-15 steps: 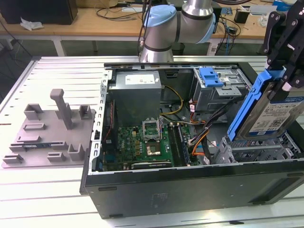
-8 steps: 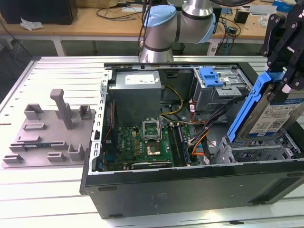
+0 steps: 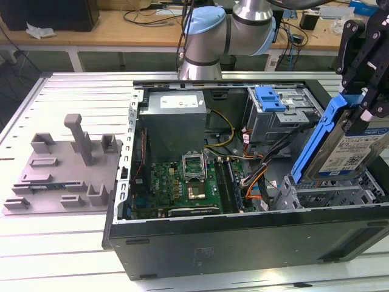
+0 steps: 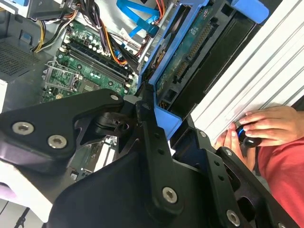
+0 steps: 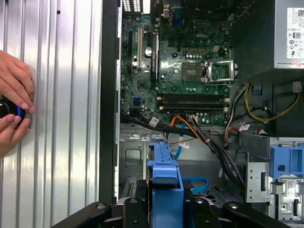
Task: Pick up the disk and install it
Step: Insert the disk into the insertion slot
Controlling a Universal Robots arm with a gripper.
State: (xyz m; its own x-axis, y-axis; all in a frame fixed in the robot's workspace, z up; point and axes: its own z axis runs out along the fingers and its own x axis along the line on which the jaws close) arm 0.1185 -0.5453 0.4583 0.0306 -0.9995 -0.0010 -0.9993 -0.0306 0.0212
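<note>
Blue plastic shows between the black jaws: they are pinching the carrier at the upper end of the disk (image 3: 349,146). The pick-up looks done and the install is in hand. The disk hangs inside the open computer case (image 3: 182,249), above the drive cage (image 3: 328,198) at the exterior view's right, and is not yet seated.

It stands steeply tilted. Its long axis runs from the jaws down toward the cage, with the lower end leaning to the exterior view's left. The labelled face is turned toward the exterior camera, and the carrier's blue edge faces the motherboard (image 3: 182,182).

Seating it would, I judge, call for squaring the carrier with the cage rails and clearing the cable bundle (image 3: 267,167) just beside it.

On the ribbed surface (image 3: 73,91) beside the case, a person's hand (image 5: 14,88) rests on a knob.
</note>
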